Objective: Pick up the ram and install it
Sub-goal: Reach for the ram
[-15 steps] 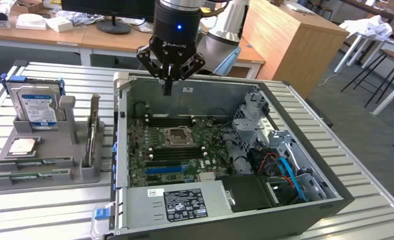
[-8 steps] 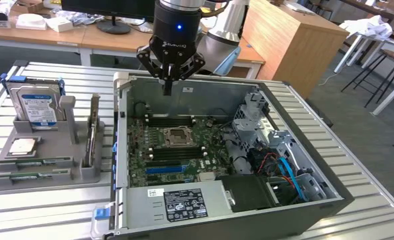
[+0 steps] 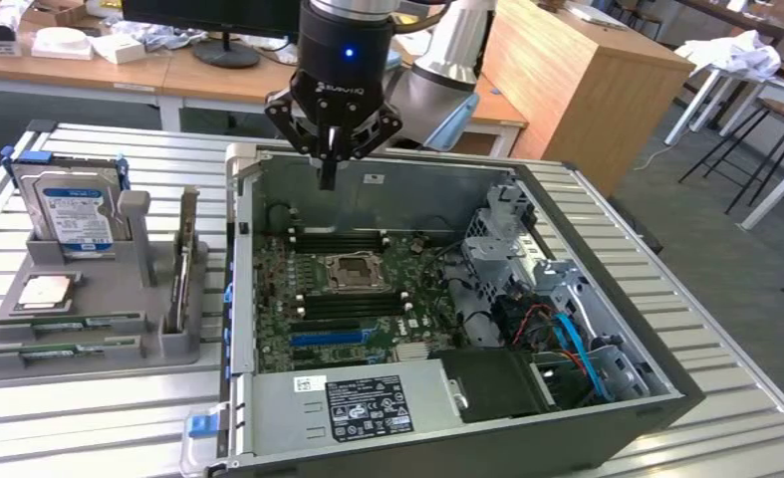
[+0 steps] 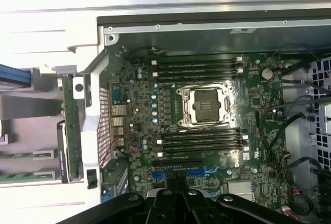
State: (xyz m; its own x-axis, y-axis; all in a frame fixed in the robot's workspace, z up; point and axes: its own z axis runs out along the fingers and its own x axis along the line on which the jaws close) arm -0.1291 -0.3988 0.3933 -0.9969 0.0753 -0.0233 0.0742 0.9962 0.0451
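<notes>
Two green ram sticks (image 3: 70, 324) lie flat in slots of a grey holder (image 3: 93, 363) at the exterior view's left, beside the open computer case. In the wrist view the ram sticks (image 4: 20, 154) sit at the picture's edge. My gripper (image 3: 327, 179) hangs over the open case, well away from the ram, with its fingers shut together and nothing between them. Below it lies the green motherboard (image 3: 365, 329) with empty black memory slots (image 4: 199, 142) on both sides of the CPU socket (image 4: 204, 105). My gripper (image 4: 176, 183) also shows in the wrist view, over the board's edge.
The grey holder also carries a blue-and-white hard drive (image 3: 76, 214), a square silver CPU chip (image 3: 44, 291) and a card standing on edge (image 3: 183, 261). Inside the case are a drive cage (image 3: 525, 234), cables (image 3: 565, 334) and a power supply (image 3: 365, 403). Desks and a wooden cabinet stand behind.
</notes>
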